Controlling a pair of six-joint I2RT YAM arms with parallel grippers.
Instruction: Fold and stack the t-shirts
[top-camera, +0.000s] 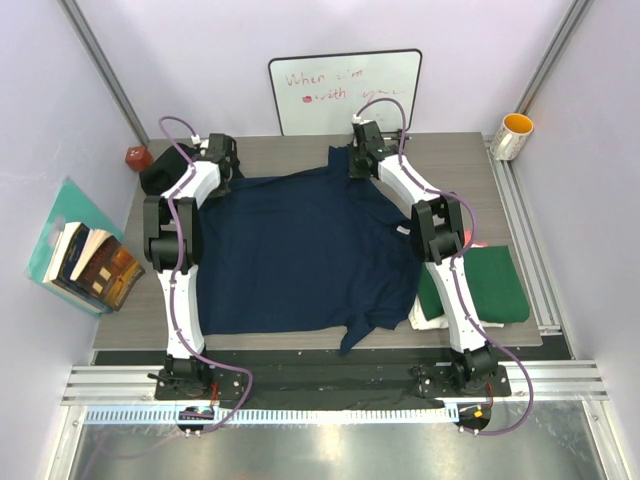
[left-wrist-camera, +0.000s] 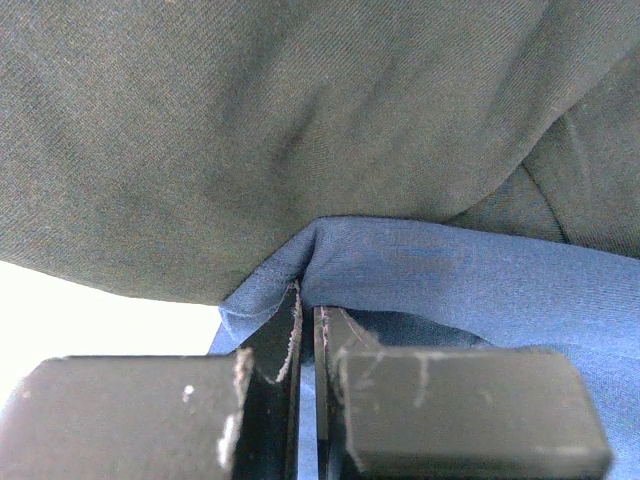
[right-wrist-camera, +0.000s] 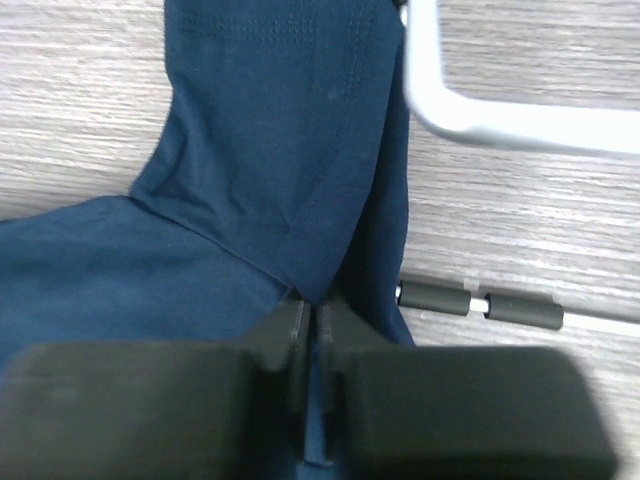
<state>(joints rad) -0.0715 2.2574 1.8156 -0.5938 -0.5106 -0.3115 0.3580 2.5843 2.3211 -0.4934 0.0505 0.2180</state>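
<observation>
The navy blue t-shirt (top-camera: 300, 250) lies spread over the middle of the table. My left gripper (top-camera: 222, 165) is shut on its far left corner, and the pinched navy cloth (left-wrist-camera: 440, 280) shows under a dark shirt (left-wrist-camera: 250, 130) that fills the left wrist view. That black shirt (top-camera: 165, 172) lies bunched at the far left. My right gripper (top-camera: 358, 160) is shut on the navy shirt's far right part, a sleeve (right-wrist-camera: 290, 150) in the right wrist view. A folded dark green shirt (top-camera: 485, 285) lies on a cream-white one (top-camera: 425, 318) at the right, with pink-red cloth (top-camera: 470, 240) behind.
A whiteboard (top-camera: 345, 90) with red writing leans on the back wall; its frame (right-wrist-camera: 500, 125) and a thin metal rod with two black sleeves (right-wrist-camera: 480, 302) show in the right wrist view. A red object (top-camera: 137, 157) sits far left, books (top-camera: 90, 262) off the left edge, a yellow mug (top-camera: 512, 135) far right.
</observation>
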